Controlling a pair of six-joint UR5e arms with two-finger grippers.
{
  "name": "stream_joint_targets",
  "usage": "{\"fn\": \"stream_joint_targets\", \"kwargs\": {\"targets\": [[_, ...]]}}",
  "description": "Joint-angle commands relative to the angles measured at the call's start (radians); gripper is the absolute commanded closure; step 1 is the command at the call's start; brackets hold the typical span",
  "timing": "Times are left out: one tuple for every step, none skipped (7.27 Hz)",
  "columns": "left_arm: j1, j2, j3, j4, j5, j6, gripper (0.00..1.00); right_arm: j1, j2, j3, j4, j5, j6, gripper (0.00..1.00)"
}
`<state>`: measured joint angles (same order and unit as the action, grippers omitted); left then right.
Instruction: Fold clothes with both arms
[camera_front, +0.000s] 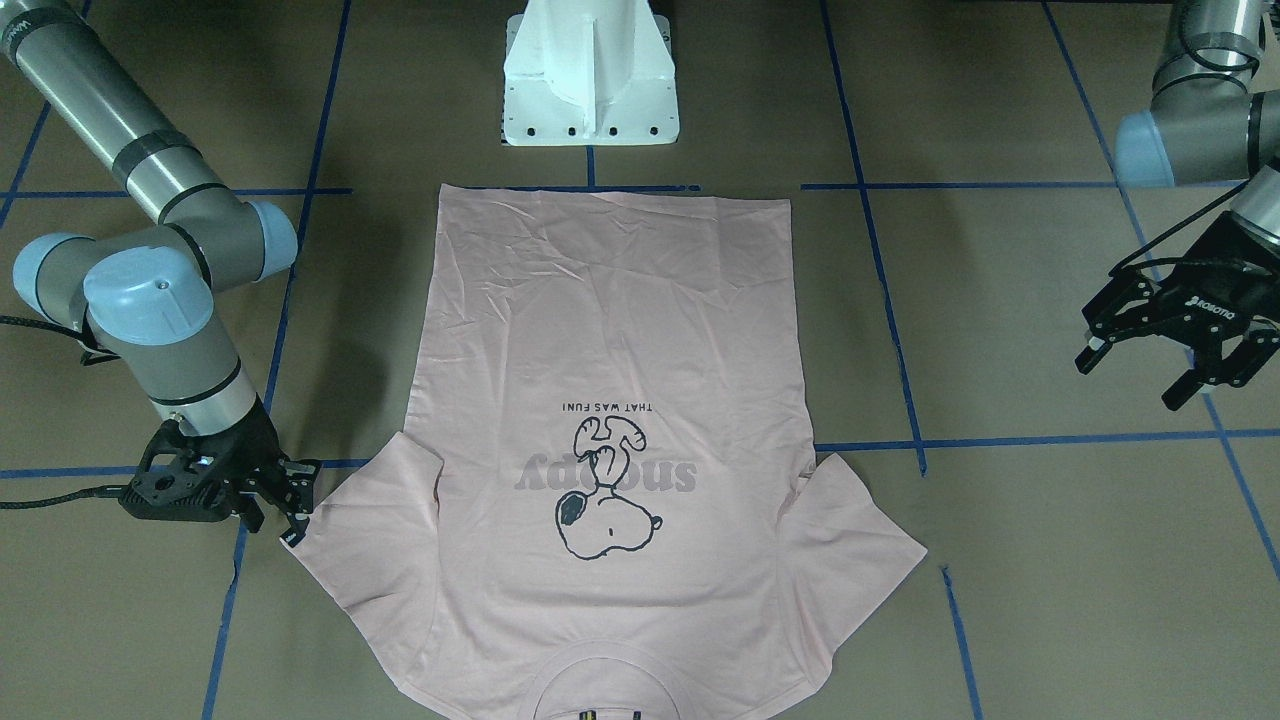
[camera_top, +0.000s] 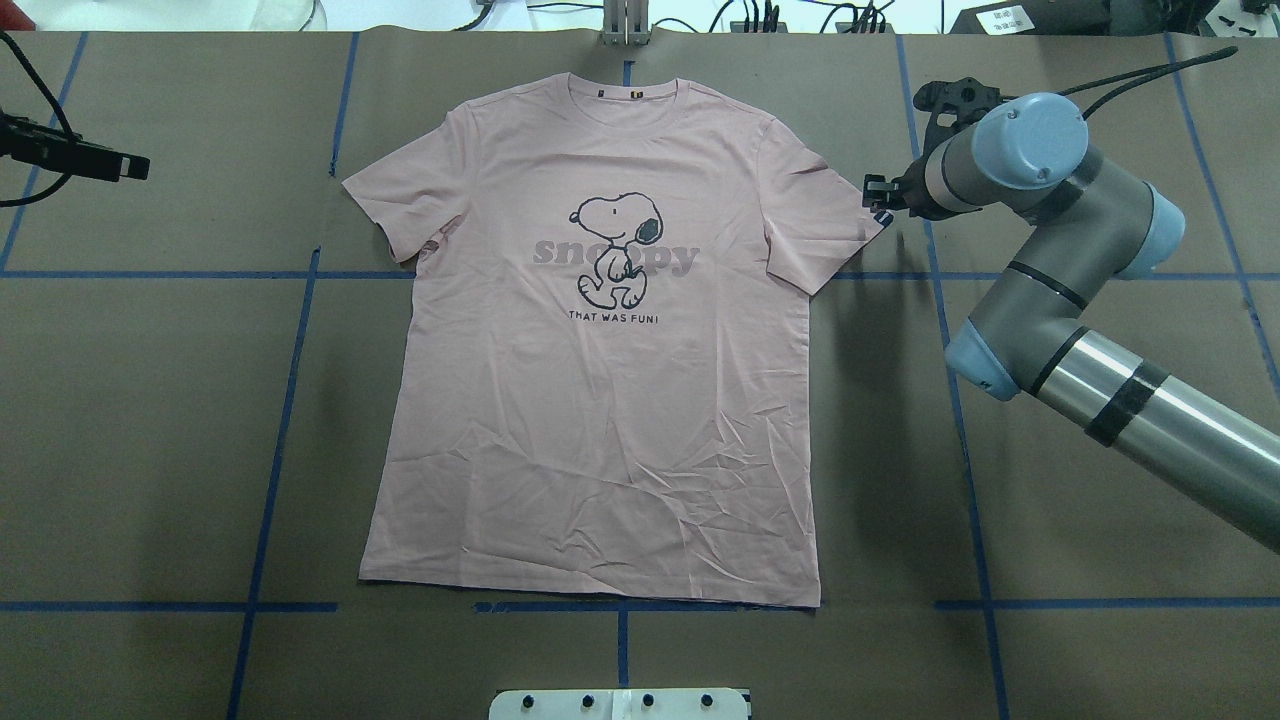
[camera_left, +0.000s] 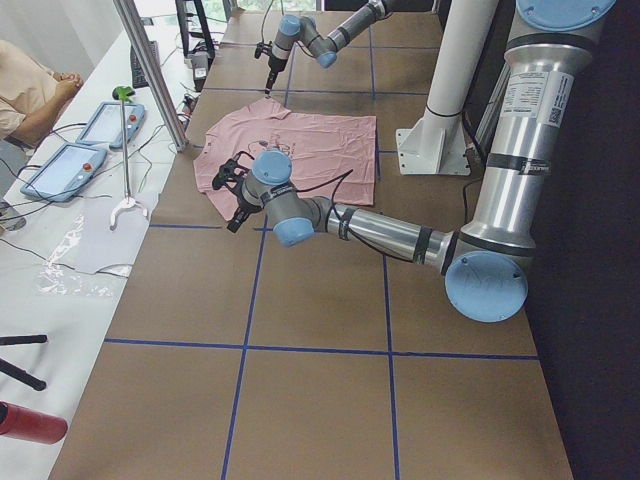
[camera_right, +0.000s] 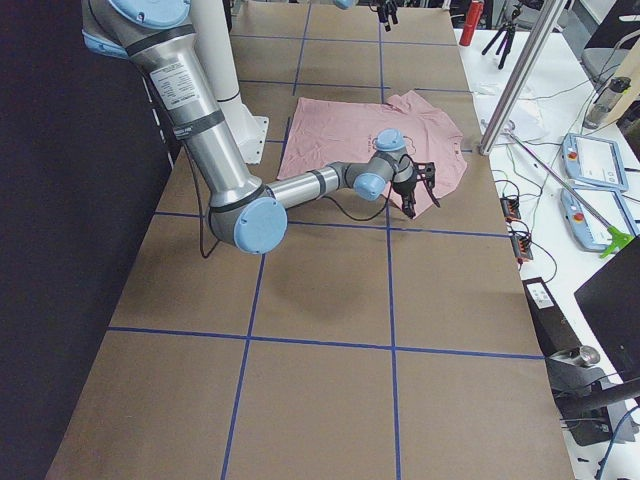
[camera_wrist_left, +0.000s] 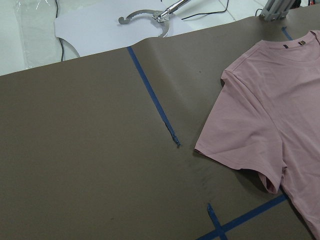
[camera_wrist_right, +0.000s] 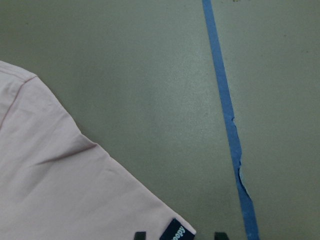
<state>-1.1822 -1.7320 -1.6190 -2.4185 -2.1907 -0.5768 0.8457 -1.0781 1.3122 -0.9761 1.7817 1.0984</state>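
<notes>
My brown worktop (camera_top: 150, 450) is marked off into big squares by blue tape lines (camera_top: 150, 274). A white pedestal base (camera_front: 590, 75) with a row of dark bolts stands at the robot-side edge, on the middle line. Along the operators' edge runs a white side worktop (camera_left: 40, 260). On it I see a blue-rimmed tablet (camera_left: 60, 170) and a second tablet (camera_left: 110, 122) just beside it. A reacher tool (camera_left: 125, 150) with a green handle has its metal claw on a white sheet (camera_left: 100, 240). Black cables (camera_top: 760, 15) lie loose there. A slanted aluminium post (camera_left: 150, 70) rises beside the tablets. A person's hands (camera_left: 65, 78) rest near them. A red cylinder (camera_left: 30, 422) lies at the near end.
</notes>
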Motion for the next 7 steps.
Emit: {"fn": "stream_joint_targets", "kwargs": {"targets": [[0.004, 0.000, 0.001, -0.001, 0.005, 0.000, 0.01, -0.004, 0.033, -0.065, 0.010, -0.022, 0.000, 0.47], [0.004, 0.000, 0.002, -0.001, 0.005, 0.000, 0.01, -0.005, 0.035, -0.067, 0.010, -0.024, 0.000, 0.48], [0.004, 0.000, 0.002, -0.001, 0.005, 0.000, 0.01, -0.007, 0.035, -0.071, 0.010, -0.024, 0.000, 0.51], [0.004, 0.000, 0.002, -0.001, 0.005, 0.002, 0.01, -0.008, 0.035, -0.074, 0.010, -0.024, 0.000, 0.52], [0.004, 0.002, 0.002, -0.001, 0.005, 0.002, 0.01, -0.011, 0.035, -0.079, 0.010, -0.024, 0.001, 0.54], [0.004, 0.002, 0.002, -0.001, 0.005, 0.002, 0.01, -0.014, 0.035, -0.079, 0.010, -0.024, 0.001, 0.56], [0.004, 0.002, 0.001, -0.001, 0.005, 0.003, 0.01, -0.016, 0.036, -0.079, 0.010, -0.024, 0.001, 0.62]]}}
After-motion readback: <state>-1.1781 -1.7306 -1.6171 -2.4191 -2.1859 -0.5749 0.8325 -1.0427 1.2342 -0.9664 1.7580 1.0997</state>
